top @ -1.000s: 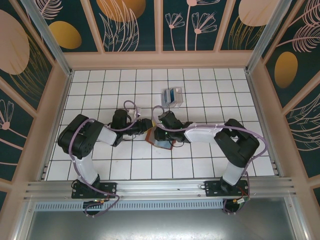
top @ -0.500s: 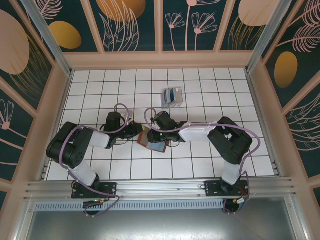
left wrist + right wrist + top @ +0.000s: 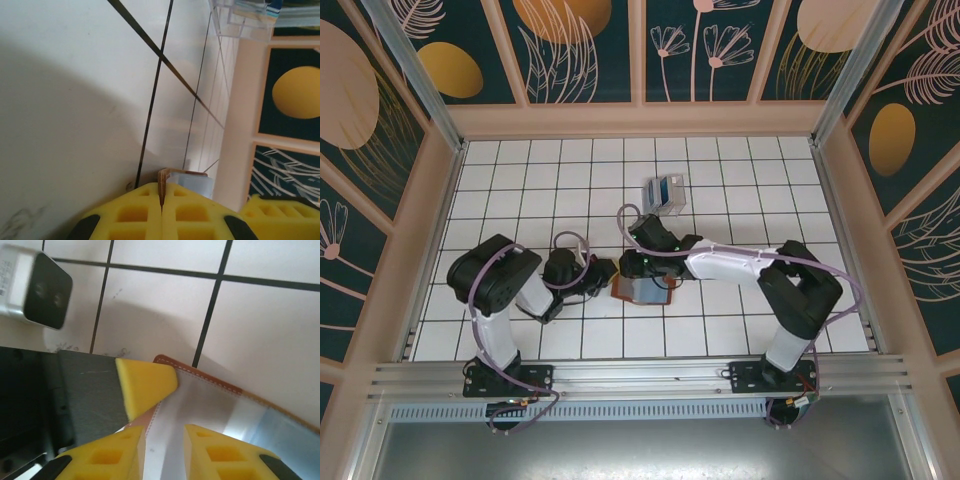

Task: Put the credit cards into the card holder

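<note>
Low in the middle of the top view, the card holder point(image 3: 642, 292) lies open on the white tiled table point(image 3: 520, 180), and both arms are right on it. The left gripper point(image 3: 607, 272) comes in from the left. Its wrist camera shows its yellow pads clamped tight on the thin brown edge of the card holder point(image 3: 161, 177). The right gripper point(image 3: 638, 266) sits at the holder's upper edge. In its own view its fingers point(image 3: 125, 452) are a little apart above the clear inner pocket, with nothing visibly pinched between them. A bluish-grey strip shows inside the holder at lower right there, though I can't tell if it's a card. The cards point(image 3: 670, 187) stand in a clear box point(image 3: 660, 200) further up the table, well apart from the grippers.
</note>
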